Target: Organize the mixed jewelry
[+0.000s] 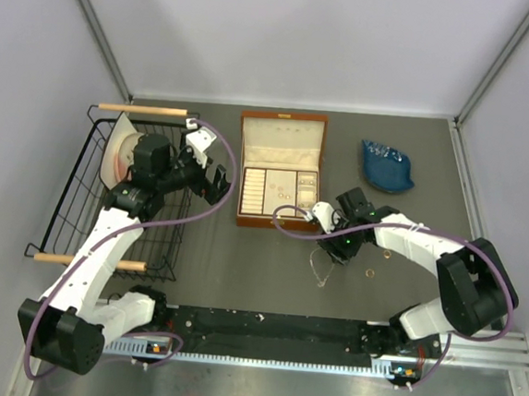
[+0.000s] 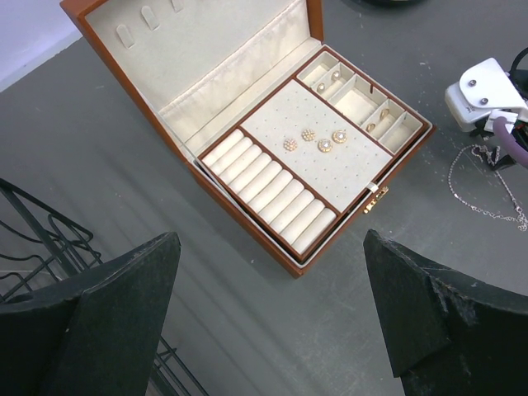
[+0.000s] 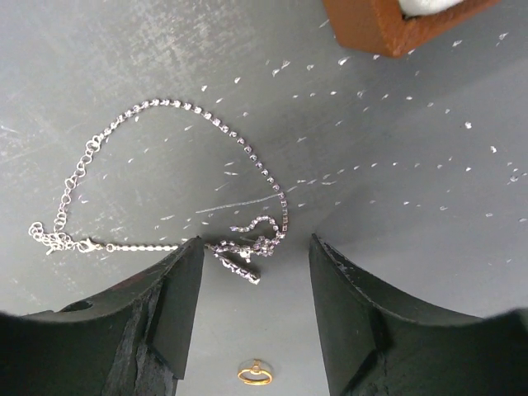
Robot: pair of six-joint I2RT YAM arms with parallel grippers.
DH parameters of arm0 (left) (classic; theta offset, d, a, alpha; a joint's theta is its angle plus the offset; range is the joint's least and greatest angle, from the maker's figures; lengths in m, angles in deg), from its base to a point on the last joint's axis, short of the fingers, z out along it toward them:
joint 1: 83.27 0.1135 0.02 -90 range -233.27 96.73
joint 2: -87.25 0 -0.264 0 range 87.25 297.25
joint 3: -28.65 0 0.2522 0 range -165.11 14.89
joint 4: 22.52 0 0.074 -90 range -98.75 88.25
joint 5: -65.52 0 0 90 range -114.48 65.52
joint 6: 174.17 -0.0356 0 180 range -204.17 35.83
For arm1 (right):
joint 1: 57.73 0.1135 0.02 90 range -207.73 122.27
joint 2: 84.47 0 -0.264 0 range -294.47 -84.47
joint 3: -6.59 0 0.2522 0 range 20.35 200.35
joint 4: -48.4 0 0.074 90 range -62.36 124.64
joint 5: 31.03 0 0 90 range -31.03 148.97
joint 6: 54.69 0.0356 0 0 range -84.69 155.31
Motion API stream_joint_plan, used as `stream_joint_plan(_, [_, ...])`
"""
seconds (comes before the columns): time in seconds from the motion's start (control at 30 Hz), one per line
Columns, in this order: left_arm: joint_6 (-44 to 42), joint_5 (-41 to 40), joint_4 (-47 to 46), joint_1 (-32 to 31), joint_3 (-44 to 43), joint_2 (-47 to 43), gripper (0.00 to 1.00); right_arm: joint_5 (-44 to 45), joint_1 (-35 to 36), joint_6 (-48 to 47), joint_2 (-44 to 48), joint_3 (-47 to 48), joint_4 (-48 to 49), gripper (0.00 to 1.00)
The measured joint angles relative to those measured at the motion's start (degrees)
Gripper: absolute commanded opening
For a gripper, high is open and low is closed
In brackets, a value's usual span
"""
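Observation:
The thin silvery chain necklace [image 3: 247, 157] lies loose on the grey table, its bunched pendant end [image 3: 239, 252] between my right gripper's [image 3: 256, 247] open fingers [image 3: 177, 305], just above the table. One tiny gold ring [image 3: 255, 373] lies further in between those fingers. From above, the necklace [image 1: 321, 266] lies in front of the box, with two rings [image 1: 386, 255] [image 1: 369, 273] to its right and my right gripper [image 1: 339, 246] over its end. The open brown box [image 2: 206, 58] holds several pearl earrings [image 2: 318, 140]. My left gripper [image 2: 271, 239] is open and empty, hovering left of the box [image 1: 281, 144].
A black wire basket [image 1: 80, 191] with wooden handles stands at the left, holding a pale bowl-like item [image 1: 120, 148]. A blue leaf-shaped dish [image 1: 386, 165] sits at the back right. The box's brown corner [image 3: 388, 25] is just ahead of my right gripper.

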Motion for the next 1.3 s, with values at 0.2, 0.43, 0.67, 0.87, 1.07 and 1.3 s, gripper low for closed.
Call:
stream_joint_plan(0.2, [-0.02, -0.35, -0.31, 0.0, 0.59, 0.0, 0.99, 0.79, 0.74, 1.03, -0.46, 0.22, 0.63, 0.51])
stream_joint_plan(0.43, [-0.02, -0.48, -0.61, 0.0, 1.11, -0.02, 0.99, 0.57, 0.74, 1.51, -0.92, 0.72, 0.37, 0.59])
stream_joint_plan(0.67, [-0.04, -0.87, -1.07, 0.0, 1.66, -0.07, 0.99, -0.7, 0.81, 0.79, -0.72, 1.01, -0.9, 0.6])
stream_joint_plan(0.87, [-0.04, -0.87, -1.16, 0.0, 1.66, -0.07, 0.99, -2.1, 0.98, 0.35, -0.11, 0.98, -2.1, 0.6])
stream_joint_plan(1.07, [-0.07, -0.9, -1.46, 0.0, 1.66, -0.07, 0.99, -2.56, 1.07, 0.55, 0.76, 1.09, -2.25, 0.59])
stream_joint_plan(1.3, [-0.07, -0.9, -1.49, 0.0, 1.66, -0.07, 0.99, -1.25, 1.09, 1.99, -0.02, 2.82, -1.7, 0.58])
